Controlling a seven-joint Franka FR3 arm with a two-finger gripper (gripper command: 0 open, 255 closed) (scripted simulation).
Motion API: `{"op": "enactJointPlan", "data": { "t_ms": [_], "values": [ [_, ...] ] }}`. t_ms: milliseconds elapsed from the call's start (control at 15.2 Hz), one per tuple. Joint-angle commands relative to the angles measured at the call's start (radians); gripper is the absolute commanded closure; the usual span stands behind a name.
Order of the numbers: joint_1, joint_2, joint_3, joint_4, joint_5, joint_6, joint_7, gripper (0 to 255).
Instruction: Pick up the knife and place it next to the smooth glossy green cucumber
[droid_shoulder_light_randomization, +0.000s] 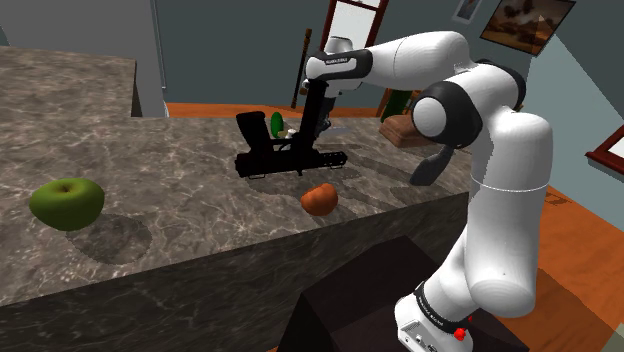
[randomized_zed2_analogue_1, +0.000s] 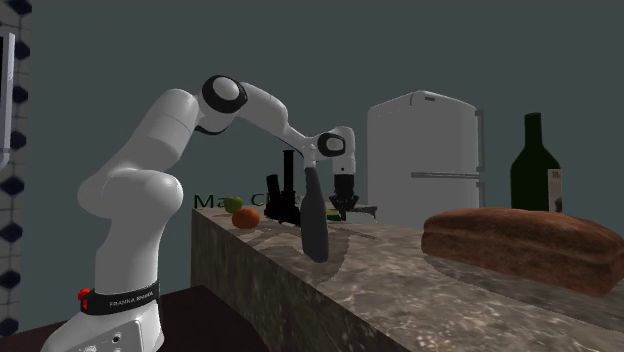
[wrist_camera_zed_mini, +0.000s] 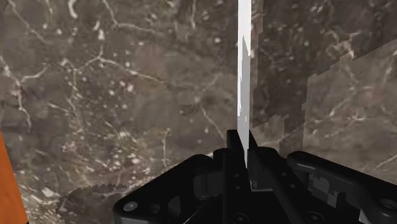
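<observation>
Knife: the knife (wrist_camera_zed_mini: 243, 83) shows as a thin white blade sticking straight out from the gripper (wrist_camera_zed_mini: 240, 145), over the dark stone worktop (wrist_camera_zed_mini: 114, 95)
Jaws: pressed onto the knife from both sides, pinching it near one end
Cucumber: the green cucumber (droid_shoulder_light_randomization: 277, 123) lies on the worktop just behind a black blocky thing (droid_shoulder_light_randomization: 285, 160), close to the gripper in the shoulder view
Step now: I think the knife is grabbed and the job now is to carry it over to the cucumber; I cannot tell if the blade is up off the worktop
Grip: the blade is thin and held at one end only, so it could swing or slip; hold the pinch tight and do not jerk
Lift: go up enough that the long blade does not scrape the stone or bump the black blocky thing
Carry: the way is short, so move slowly and keep the blade level
Put down: choose a bare bit of worktop just beside the cucumber, not on top of it; go down softly until the knife lies flat, and only then let go
Watch out: the black blocky thing is the one most in the way; the orange-brown round thing (droid_shoulder_light_randomization: 319, 198) sits near it on the front side; the green apple (droid_shoulder_light_randomization: 66, 203) is well apart and no bother
</observation>
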Motion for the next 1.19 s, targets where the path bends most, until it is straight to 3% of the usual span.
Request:
{"op": "enactJointPlan", "data": {
  "t_ms": [0,330,594,1122],
  "values": [
    [0.001,0.001,0.000,-0.001,-0.001,0.000,0.000,0],
    [0.001,0.002,0.001,-0.001,0.000,0.000,0.000,0],
    [0.000,-0.029,-0.013,0.085,-0.025,-0.111,0.017,0],
    [0.000,-0.029,-0.013,0.085,-0.025,-0.111,0.017,0]
  ]
}}
